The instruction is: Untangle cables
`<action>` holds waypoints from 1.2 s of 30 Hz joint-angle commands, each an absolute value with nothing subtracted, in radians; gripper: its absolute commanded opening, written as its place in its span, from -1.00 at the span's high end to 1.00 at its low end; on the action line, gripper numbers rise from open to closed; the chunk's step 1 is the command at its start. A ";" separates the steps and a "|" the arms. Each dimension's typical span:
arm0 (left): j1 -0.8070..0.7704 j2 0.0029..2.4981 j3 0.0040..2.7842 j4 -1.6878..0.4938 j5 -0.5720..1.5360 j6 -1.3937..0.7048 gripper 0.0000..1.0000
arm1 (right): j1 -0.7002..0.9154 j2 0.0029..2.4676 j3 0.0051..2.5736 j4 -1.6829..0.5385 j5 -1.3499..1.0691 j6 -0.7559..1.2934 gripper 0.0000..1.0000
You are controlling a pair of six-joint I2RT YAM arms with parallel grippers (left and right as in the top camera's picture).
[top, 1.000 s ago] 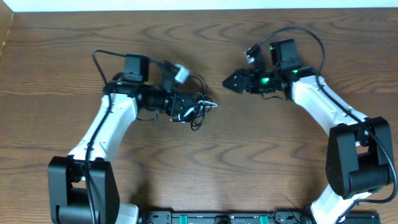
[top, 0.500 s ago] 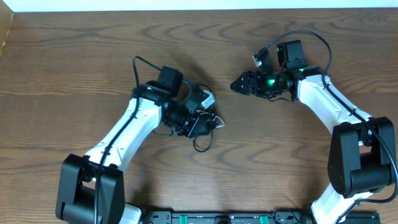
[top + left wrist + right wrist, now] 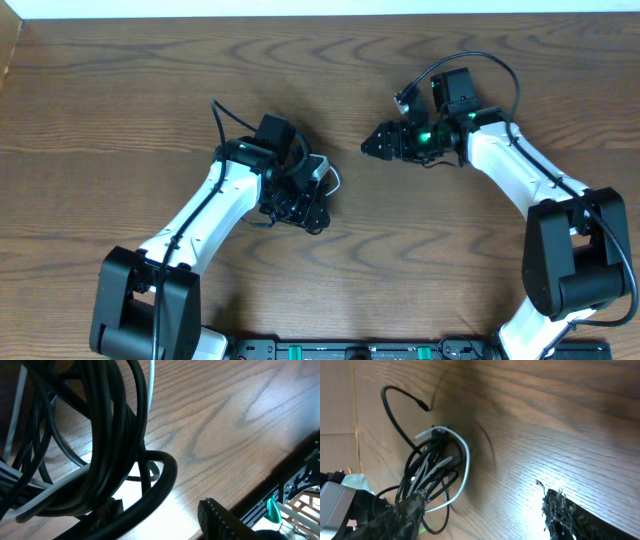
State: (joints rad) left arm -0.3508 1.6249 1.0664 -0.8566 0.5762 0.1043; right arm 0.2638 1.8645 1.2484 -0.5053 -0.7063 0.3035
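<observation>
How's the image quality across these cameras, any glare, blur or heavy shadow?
Overhead view: evenly lit and sharp. Left wrist view: the cables, very near the lens, look soft, while the table grain is crisp. Right wrist view: bright glare on the table, dark shadow around the cables.

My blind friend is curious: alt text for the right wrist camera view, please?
A tangled bunch of black and white cables over a wooden table, one black end curling free. The right end effector, open, frames the foreground.
</observation>
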 commanded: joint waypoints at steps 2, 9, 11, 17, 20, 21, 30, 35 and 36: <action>-0.350 1.607 1.060 -0.856 0.682 0.133 -0.06 | 0.283 1.870 1.263 -0.497 -0.710 0.290 -0.50; -0.348 1.552 1.195 -0.970 0.493 0.122 -0.35 | 0.281 1.870 1.263 -0.497 -0.710 0.285 -0.52; -0.348 1.523 1.237 -0.984 0.456 0.078 -0.35 | 0.281 1.870 1.263 -0.498 -0.709 0.279 -0.53; -0.348 1.503 1.243 -0.885 0.246 -0.092 -0.18 | 0.282 1.870 1.263 -0.487 -0.709 0.279 -0.57; -0.350 1.544 1.212 -0.819 0.254 -0.141 -0.04 | 0.282 1.870 1.263 -0.487 -0.708 0.279 -0.58; -0.351 1.560 1.201 -0.805 0.256 -0.146 0.05 | 0.282 1.870 1.263 -0.487 -0.708 0.279 -0.58; -0.351 1.716 1.185 -0.883 0.454 -0.058 0.53 | 0.289 1.870 1.263 -0.486 -0.708 0.272 -0.63; -0.351 1.745 1.185 -0.898 0.596 0.081 0.53 | 0.314 1.870 1.263 -0.478 -0.672 0.273 -0.63; -0.351 1.745 1.185 -0.896 0.596 0.093 0.53 | 0.323 1.870 1.263 -0.478 -0.646 0.273 -0.62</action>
State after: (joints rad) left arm -0.3508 1.7412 1.1862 -0.8921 0.4984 -0.0036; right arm 0.2958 1.8645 1.2484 -0.4793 -0.6899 0.2913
